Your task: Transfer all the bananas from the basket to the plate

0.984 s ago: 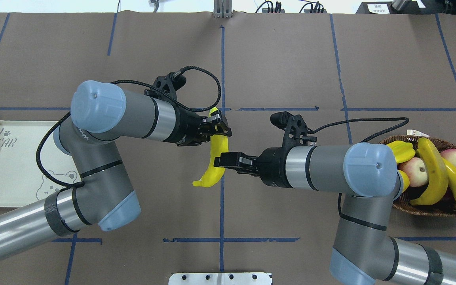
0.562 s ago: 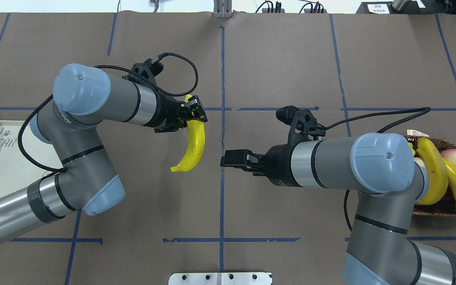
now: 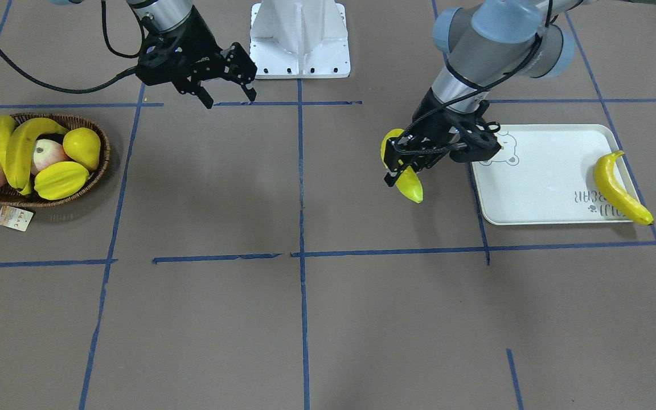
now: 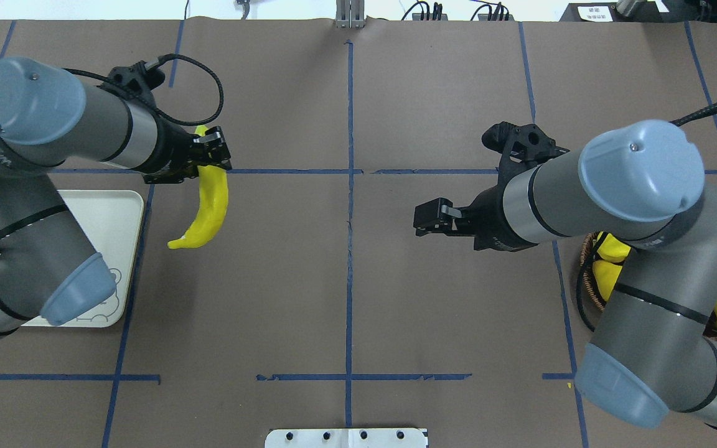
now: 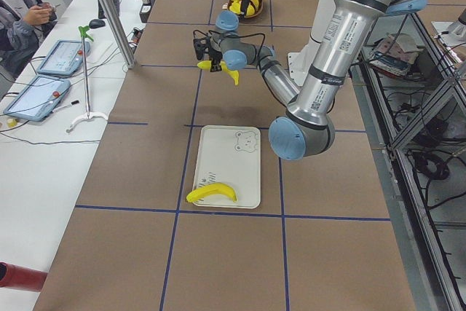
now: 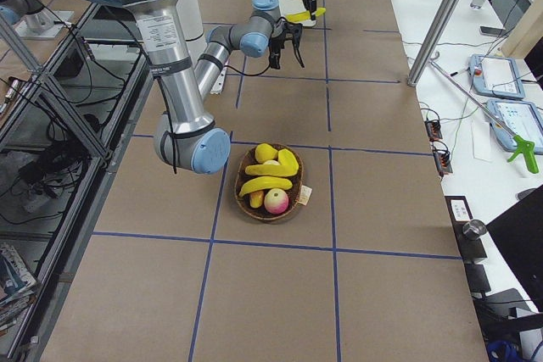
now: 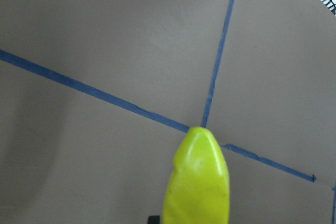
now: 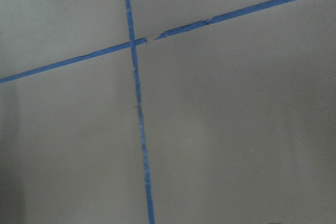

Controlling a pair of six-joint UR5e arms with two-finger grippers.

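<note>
hanging near the plate (image 4: 116,218), left gripper (image 4: 214,150) clamps a banana (image 4: 210,208), right gripper (image 3: 230,97) splayed

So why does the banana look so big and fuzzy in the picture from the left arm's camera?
In the left wrist view the banana sits very close to the lens, so it looms large at the bottom edge and its outline looks soft; in the front-facing view the same one is far from the camera, so it looks small and crisp.
</note>
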